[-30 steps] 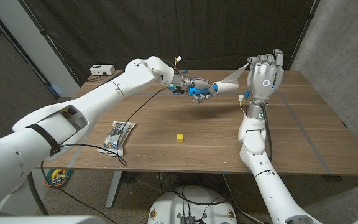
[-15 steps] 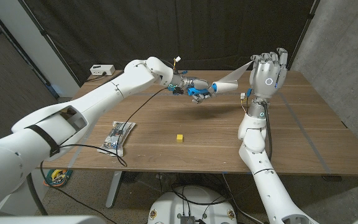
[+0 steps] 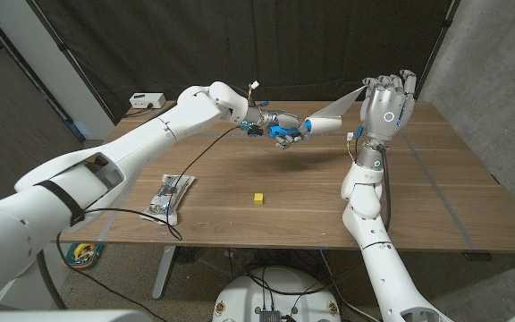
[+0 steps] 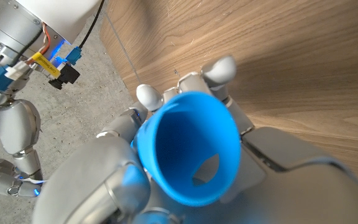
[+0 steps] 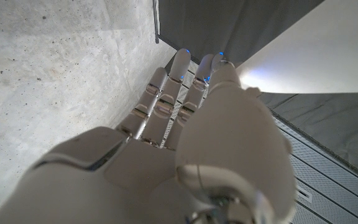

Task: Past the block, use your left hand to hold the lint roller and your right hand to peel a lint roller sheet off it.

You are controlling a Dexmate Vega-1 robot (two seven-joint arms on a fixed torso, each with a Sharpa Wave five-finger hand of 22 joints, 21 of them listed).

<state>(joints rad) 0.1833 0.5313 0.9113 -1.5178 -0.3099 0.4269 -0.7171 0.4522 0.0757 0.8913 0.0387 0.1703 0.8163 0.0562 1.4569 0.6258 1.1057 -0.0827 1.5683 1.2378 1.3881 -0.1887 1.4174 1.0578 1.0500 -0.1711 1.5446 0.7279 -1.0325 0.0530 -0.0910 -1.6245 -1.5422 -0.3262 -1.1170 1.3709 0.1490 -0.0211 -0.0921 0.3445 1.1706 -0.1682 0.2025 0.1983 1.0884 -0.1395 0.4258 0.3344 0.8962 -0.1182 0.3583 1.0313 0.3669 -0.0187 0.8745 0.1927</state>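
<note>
Both robot hands raised — left [image 3: 280,126] gripping lint roller [image 3: 300,127], right [image 3: 385,109] pinching sheet [image 3: 333,111].

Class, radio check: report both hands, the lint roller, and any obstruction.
Left hand grips the lint roller above the table. Right hand pinches its sheet, stretched taut, still attached. Yellow block nearer, not in the way.

The left robot hand [image 3: 280,126] holds the lint roller [image 3: 304,126] by its blue handle end (the white roll sticks out); where the sheet [image 3: 336,105] meets the right robot hand [image 3: 387,109] is hidden.
</note>
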